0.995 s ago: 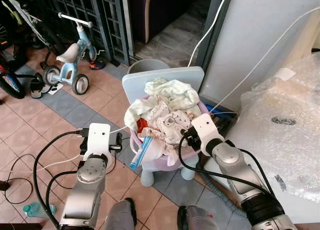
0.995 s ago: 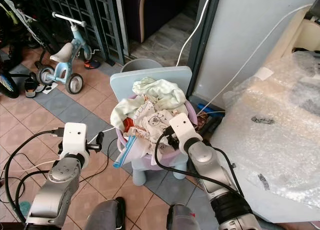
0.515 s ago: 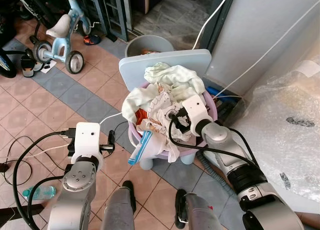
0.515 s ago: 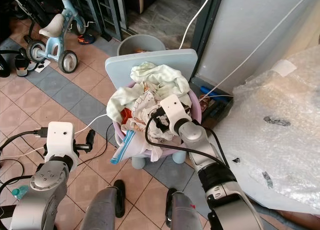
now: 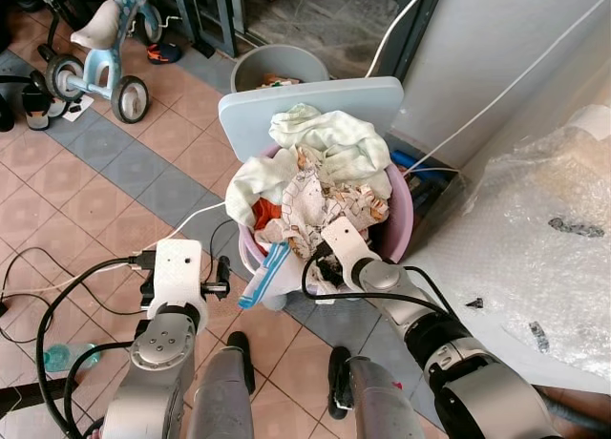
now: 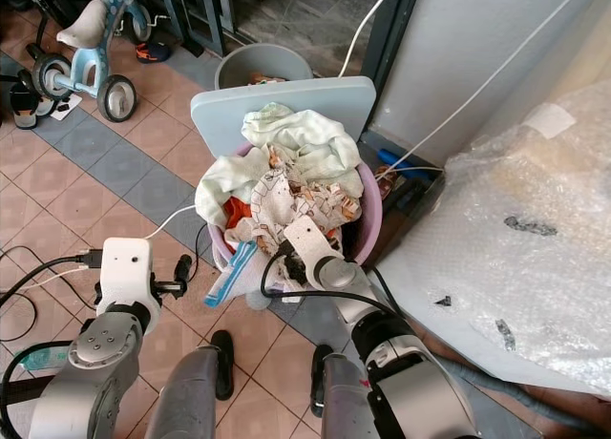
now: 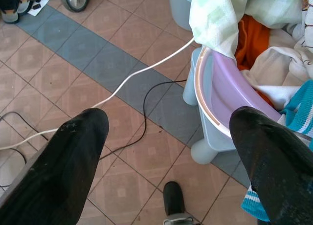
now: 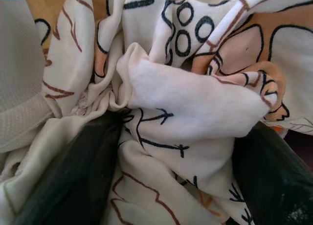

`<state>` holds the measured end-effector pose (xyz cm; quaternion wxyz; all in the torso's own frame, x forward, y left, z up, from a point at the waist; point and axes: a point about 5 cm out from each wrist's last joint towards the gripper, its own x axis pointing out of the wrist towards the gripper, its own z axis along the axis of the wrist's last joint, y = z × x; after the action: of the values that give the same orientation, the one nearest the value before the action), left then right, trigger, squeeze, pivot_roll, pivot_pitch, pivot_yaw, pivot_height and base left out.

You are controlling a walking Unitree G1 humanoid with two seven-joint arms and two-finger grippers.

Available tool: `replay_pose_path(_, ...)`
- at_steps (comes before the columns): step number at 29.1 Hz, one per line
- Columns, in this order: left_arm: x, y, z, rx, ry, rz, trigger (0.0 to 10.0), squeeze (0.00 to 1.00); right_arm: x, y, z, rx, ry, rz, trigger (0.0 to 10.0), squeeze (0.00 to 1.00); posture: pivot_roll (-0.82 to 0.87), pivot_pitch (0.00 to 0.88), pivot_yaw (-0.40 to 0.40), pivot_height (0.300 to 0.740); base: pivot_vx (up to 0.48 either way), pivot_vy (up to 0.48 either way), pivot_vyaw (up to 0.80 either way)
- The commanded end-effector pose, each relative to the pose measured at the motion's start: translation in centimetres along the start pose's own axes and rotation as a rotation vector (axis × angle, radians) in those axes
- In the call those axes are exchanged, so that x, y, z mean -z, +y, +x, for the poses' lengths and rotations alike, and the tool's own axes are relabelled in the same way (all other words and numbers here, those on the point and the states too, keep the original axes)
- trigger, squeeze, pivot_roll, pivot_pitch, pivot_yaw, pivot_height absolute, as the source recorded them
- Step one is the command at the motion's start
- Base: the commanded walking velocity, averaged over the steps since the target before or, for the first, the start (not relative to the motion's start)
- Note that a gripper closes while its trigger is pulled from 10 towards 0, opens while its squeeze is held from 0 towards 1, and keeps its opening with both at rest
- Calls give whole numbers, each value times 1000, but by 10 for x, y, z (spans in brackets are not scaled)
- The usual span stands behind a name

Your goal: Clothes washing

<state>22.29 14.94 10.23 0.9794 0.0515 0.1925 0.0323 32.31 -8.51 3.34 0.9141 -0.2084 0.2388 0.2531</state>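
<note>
Right gripper (image 8: 171,151) jaws open around printed cloth (image 8: 186,98) in purple basin (image 5: 406,219); left gripper (image 7: 171,146) jaws released, beside basin.

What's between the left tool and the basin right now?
Bare tiled floor crossed by a white cable and a black one, seen in the left wrist view; the left tool hangs open beside the basin, touching nothing.

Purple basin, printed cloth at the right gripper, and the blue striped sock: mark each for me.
purple basin (image 7: 215,95), left wrist view, on its curved rim.
printed cloth (image 8: 186,105), right wrist view, on the bunched white fold between the fingers.
blue striped sock (image 5: 260,281), left eye view, on the part hanging over the basin's edge.
</note>
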Motion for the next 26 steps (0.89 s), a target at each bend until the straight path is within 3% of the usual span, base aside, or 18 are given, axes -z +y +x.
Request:
replay_pose_path(1,4,0,2,-20,18,3,10000,0,19,2,-2,-8,60,37,0,0,149,311,-52,740,0,0,0)
replay_pose_path(8,2,-3,10,-42,1,-28,10000,0,10,-13,-1,55,12,172,0,0,144,265,-89,740,0,0,0)
replay_pose_path(18,-1,-7,21,-58,-26,-59,10000,0,-1,-19,1,84,-18,290,0,0,133,208,-124,740,0,0,0)
replay_pose_path(22,-4,-8,28,-64,-43,-63,10000,0,-11,-27,1,120,-66,327,0,0,125,180,-127,740,0,0,0)
replay_pose_path(26,-7,-9,40,-57,-60,-55,10000,0,-35,-43,-1,159,-191,391,0,0,95,126,-105,740,0,0,0)
